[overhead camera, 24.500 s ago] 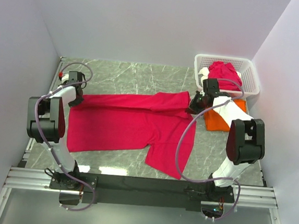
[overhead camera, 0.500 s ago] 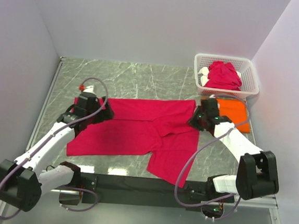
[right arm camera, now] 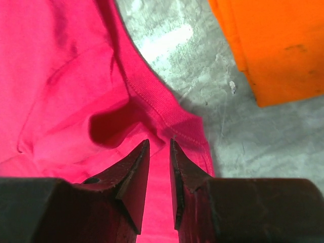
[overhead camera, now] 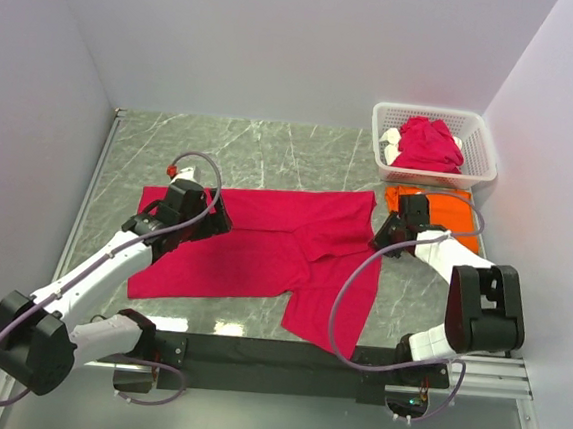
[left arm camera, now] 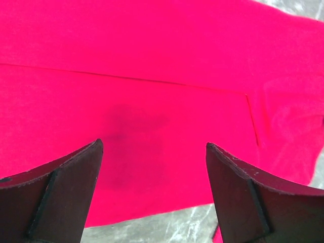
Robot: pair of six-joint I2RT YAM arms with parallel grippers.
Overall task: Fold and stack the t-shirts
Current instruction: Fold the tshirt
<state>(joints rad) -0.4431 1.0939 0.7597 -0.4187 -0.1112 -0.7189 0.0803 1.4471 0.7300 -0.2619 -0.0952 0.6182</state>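
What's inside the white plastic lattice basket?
A crumpled crimson-pink cloth heap fills the white plastic lattice basket. Only edges of white cloth show beneath the heap, so the shirt count cannot be told.

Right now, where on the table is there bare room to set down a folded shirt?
The widest bare marble is the far strip of the table, between the back wall and the crimson shirt, left of the basket. A smaller patch lies this side of the orange shirt, under the right arm. The centre and far-right corner are crowded.

marble table point(overhead camera: 272, 148) | 1 crimson t-shirt point(overhead camera: 263, 248) spread | 1 orange t-shirt point(overhead camera: 454, 213) folded | 1 white basket point(overhead camera: 476, 169)
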